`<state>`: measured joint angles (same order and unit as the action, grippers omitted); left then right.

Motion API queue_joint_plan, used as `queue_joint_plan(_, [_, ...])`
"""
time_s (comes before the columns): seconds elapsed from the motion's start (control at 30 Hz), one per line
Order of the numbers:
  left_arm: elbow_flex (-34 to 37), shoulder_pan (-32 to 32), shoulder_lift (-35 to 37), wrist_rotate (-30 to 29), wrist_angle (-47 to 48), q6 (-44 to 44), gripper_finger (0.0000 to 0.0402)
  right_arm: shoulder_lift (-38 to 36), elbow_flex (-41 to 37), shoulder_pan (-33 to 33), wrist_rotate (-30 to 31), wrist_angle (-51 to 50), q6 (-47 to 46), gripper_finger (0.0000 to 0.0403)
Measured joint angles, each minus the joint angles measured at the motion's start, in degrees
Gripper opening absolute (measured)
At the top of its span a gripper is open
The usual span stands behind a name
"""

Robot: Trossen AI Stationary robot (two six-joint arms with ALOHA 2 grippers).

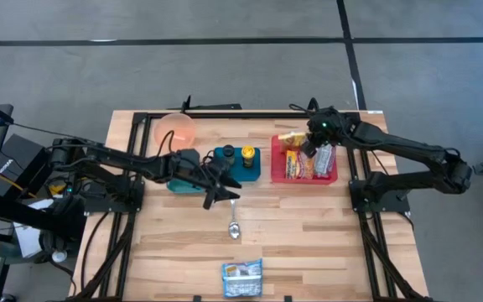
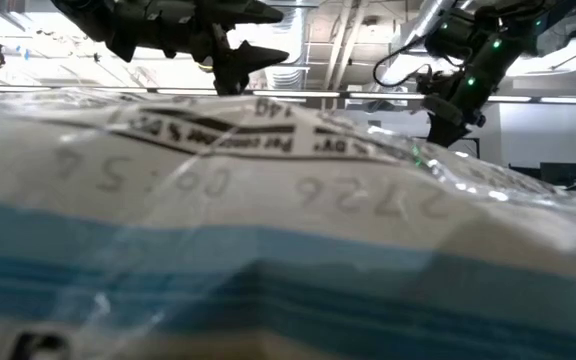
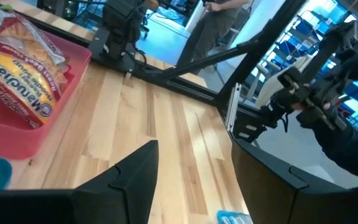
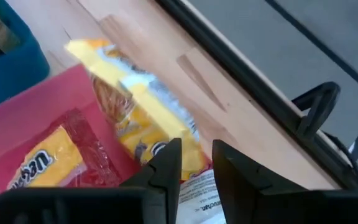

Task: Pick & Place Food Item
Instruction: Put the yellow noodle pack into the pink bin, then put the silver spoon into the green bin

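A red bin (image 1: 277,172) at the table's right holds several food packets. Among them are a yellow packet (image 4: 135,106) at its far left corner (image 1: 291,137) and a noodle packet (image 3: 17,68). My right gripper (image 1: 312,148) hangs over the bin's far part, slanting down. Its fingers (image 4: 196,160) are open by a narrow gap just above the yellow packet's end, with nothing between them. My left gripper (image 1: 223,191) hovers open and empty above mid-table, next to the blue tray (image 1: 225,172); its two fingers also show apart in the low view (image 2: 263,32).
The blue tray carries two small bottles (image 1: 247,155). An orange bowl (image 1: 175,127) stands at the far left and a spoon (image 1: 234,226) lies mid-table. A blue-and-white packet (image 1: 242,278) at the near edge fills the low view (image 2: 268,230). A person (image 3: 219,18) stands beyond the table.
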<state>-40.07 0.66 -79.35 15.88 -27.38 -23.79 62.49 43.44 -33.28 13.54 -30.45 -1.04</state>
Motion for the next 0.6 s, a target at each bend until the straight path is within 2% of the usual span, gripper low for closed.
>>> queue_joint_plan(0.27, [0.0, -2.6, 0.0, 0.0, 2.4, 2.9, 0.0199, -6.7, 1.2, 0.0, 0.0, -1.1, -0.8, 0.0083])
queue_joint_plan(0.47, [0.0, -5.3, 0.0, -0.1, 3.0, 8.7, 0.0199, -11.3, 1.2, 0.0, 0.0, -2.4, -6.2, 0.0083])
queue_joint_plan(0.6, [0.0, -7.5, 0.0, -4.3, 3.0, 8.4, 0.0199, -13.2, 1.2, 0.6, -0.1, -2.9, -9.8, 0.0083])
